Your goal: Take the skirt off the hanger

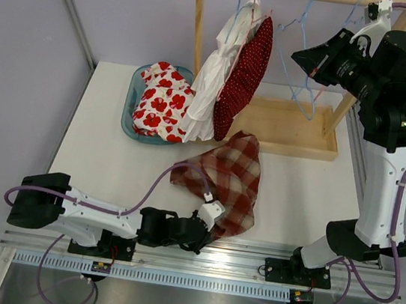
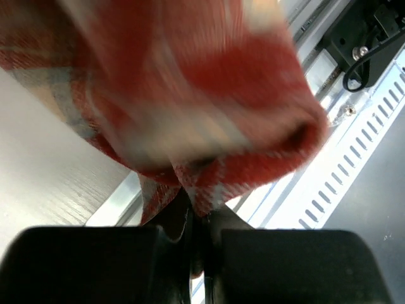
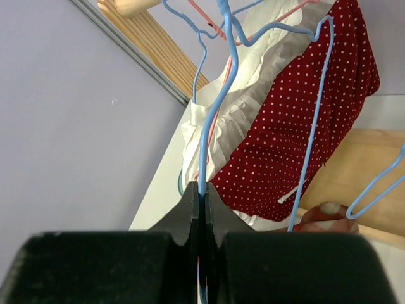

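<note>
Top external view shows the left gripper clamped on the plaid skirt lying on the table, the right gripper pinching a blue hanger, and a basket holding flowered cloth.

Setting: robotics lab test cell.
Enclosure: plain lilac panel walls on a grey metal frame strut.
Work surface: white laminate table; slotted aluminium mounting rail along near edge.
Fittings: exposed purple cabling.
Props: small wooden garment rack; blue plastic basket.
</note>
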`<state>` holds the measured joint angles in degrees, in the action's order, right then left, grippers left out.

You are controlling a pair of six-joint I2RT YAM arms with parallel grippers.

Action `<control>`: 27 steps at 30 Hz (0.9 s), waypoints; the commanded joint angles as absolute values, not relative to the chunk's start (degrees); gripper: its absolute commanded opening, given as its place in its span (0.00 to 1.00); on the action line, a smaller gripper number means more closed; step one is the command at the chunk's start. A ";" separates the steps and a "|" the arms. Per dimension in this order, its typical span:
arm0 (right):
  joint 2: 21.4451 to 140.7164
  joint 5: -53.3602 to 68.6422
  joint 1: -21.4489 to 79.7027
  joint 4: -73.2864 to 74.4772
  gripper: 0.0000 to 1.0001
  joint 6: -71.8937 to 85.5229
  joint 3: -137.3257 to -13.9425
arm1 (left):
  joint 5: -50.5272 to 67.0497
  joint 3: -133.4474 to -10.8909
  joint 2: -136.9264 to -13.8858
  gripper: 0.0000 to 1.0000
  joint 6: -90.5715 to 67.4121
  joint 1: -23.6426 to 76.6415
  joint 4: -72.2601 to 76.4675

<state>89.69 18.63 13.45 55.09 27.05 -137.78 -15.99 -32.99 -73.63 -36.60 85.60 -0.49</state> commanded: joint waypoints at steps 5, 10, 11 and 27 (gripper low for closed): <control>92.54 15.39 13.27 49.66 0.00 26.46 -140.36 | -19.86 -37.87 -73.83 0.00 -38.15 88.59 0.00; 95.88 10.65 13.27 49.39 0.00 24.61 -142.73 | -21.71 -42.00 -72.78 0.00 -37.36 90.09 -5.18; 97.02 8.02 13.18 49.48 0.00 24.26 -143.87 | -22.41 -42.36 -71.99 0.00 -37.35 90.17 -6.23; 95.98 9.49 3.60 42.46 0.00 27.86 -128.86 | -35.77 -53.24 -57.14 0.00 -33.15 84.91 -33.99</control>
